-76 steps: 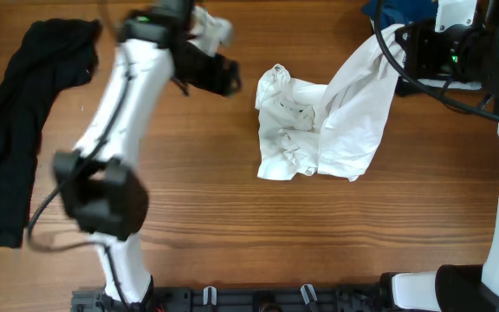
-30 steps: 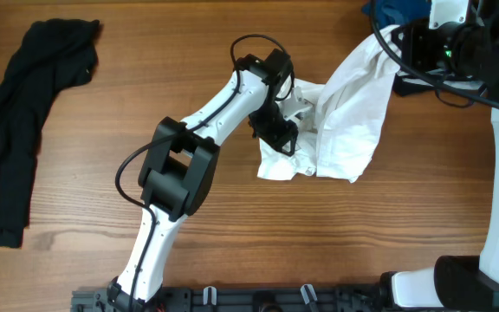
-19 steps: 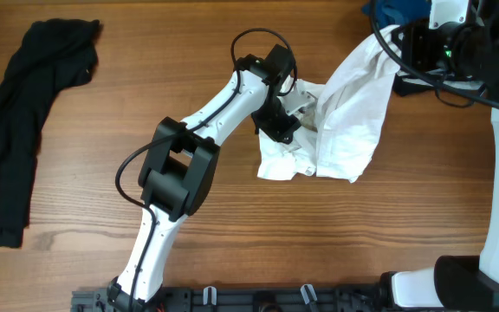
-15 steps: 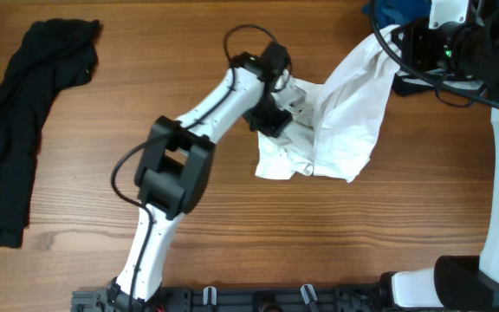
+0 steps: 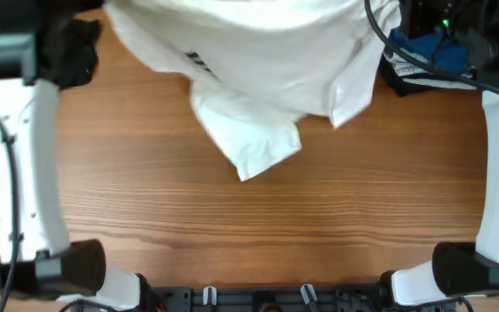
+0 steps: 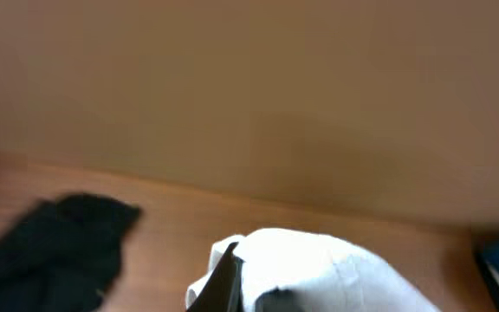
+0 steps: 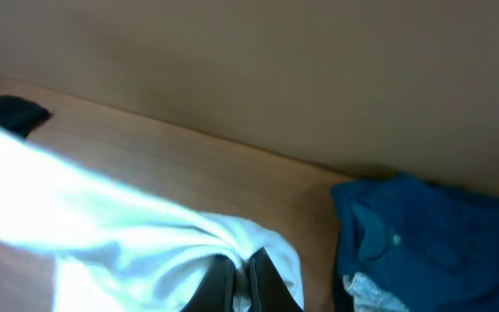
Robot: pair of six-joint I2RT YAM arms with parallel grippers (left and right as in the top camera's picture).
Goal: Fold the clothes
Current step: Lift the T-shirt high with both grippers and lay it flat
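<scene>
Black garment [image 5: 72, 48] lies at the desk's [image 5: 319, 225] 10 o'clock. The left tool [image 6: 236, 282] is clamped on the shirt [image 5: 258, 52], with both dark fingers showing against the cloth. The shirt hangs spread at 12 o'clock, raised off the desk, its print [image 5: 199, 61] toward 11 and a loose corner drooping toward 6. The right tool [image 7: 236, 277] pinches its other end, fingers together. Blue cloth [image 5: 431, 48] sits at 2 o'clock.

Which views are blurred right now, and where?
Overhead: table grain sharp, the white T-shirt slightly smeared. Left wrist: soft throughout, black garment edges fuzzy. Right wrist: the T-shirt streaked by motion blur, blue cloth soft.
</scene>
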